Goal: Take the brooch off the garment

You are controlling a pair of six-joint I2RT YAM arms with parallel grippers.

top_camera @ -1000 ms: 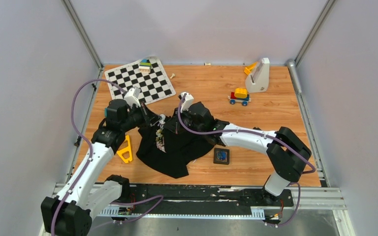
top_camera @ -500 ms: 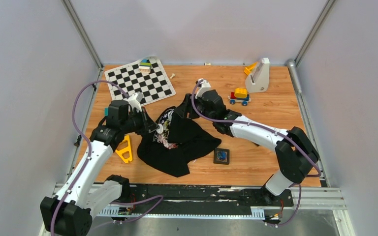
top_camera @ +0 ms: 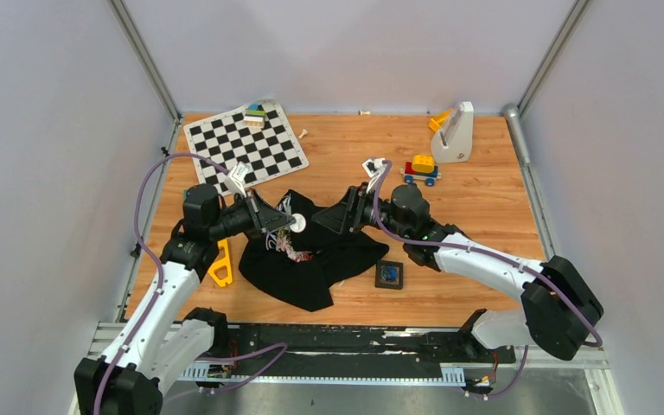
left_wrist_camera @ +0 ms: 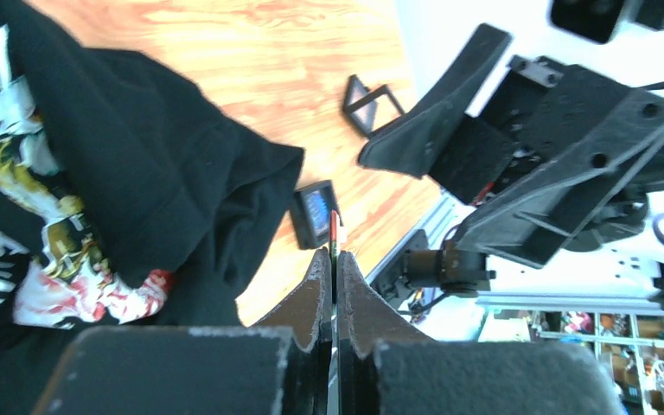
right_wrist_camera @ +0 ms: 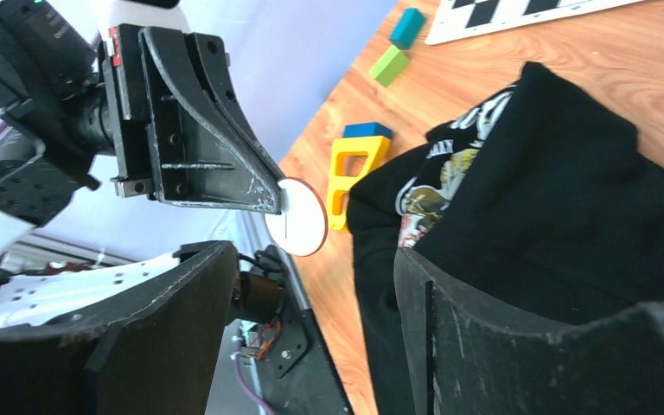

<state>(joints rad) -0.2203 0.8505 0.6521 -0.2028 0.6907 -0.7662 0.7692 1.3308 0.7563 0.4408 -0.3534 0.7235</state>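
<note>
The brooch (top_camera: 298, 222) is a small round disc showing a white face, pinched at its edge in my shut left gripper (top_camera: 287, 223) and held off the cloth. The left wrist view shows it edge-on as a thin line between the closed fingers (left_wrist_camera: 335, 255). The right wrist view shows its white face (right_wrist_camera: 296, 229) with a thin brownish rim at the left fingertips. The garment (top_camera: 311, 259), a black printed shirt, lies crumpled below (left_wrist_camera: 95, 156) (right_wrist_camera: 553, 216). My right gripper (top_camera: 346, 213) hangs open over the shirt's far edge, facing the brooch, with nothing gripped (right_wrist_camera: 311, 259).
A black square tray holding something blue (top_camera: 388, 274) lies right of the shirt. An empty black frame (left_wrist_camera: 370, 104) sits beyond it. A yellow triangle (top_camera: 220, 264) is left of the shirt. Chequered mat (top_camera: 245, 143), toy car (top_camera: 420, 169) and white stand (top_camera: 455, 131) are at the back.
My right gripper opened, let go of the shirt and drew back to the right. The lifted fold dropped. My left gripper stayed shut and now holds the brooch clear of the cloth.
</note>
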